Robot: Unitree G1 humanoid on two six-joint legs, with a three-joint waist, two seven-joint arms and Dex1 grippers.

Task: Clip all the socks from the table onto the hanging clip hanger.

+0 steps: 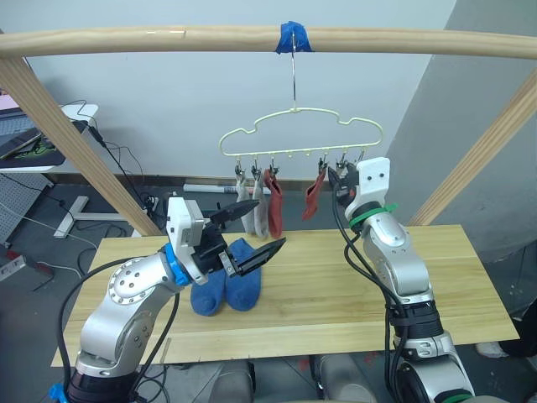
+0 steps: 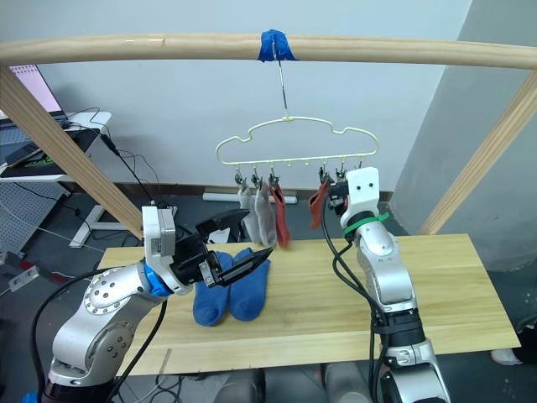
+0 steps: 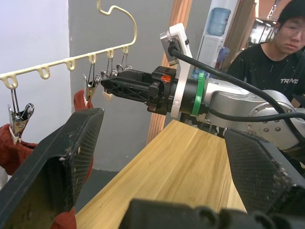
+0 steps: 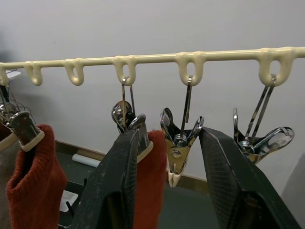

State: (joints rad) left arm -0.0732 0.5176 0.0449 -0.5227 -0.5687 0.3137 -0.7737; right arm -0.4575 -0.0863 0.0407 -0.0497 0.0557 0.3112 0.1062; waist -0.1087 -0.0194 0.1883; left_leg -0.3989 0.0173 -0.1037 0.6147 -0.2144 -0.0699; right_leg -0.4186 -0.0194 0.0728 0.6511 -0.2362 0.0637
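The pale yellow-green clip hanger (image 1: 302,134) hangs by its hook from the taped wooden pole. Clipped to it are two grey socks (image 1: 257,215) and two rust-red socks (image 1: 273,206) (image 1: 312,196). Two blue socks (image 1: 226,284) lie side by side on the table (image 1: 336,285), left of middle. My left gripper (image 1: 254,232) hovers open high above the blue socks, holding nothing. My right gripper (image 4: 170,136) is raised to the hanger's right clips and stands open, with an empty metal clip (image 4: 177,160) between its fingers and a red sock (image 4: 153,191) beside one finger.
A wooden pole frame (image 1: 67,143) slants down on both sides of the table. A person (image 3: 281,57) in a black shirt sits beyond the table's right end. A desk (image 1: 33,151) and floor cables lie at the back left.
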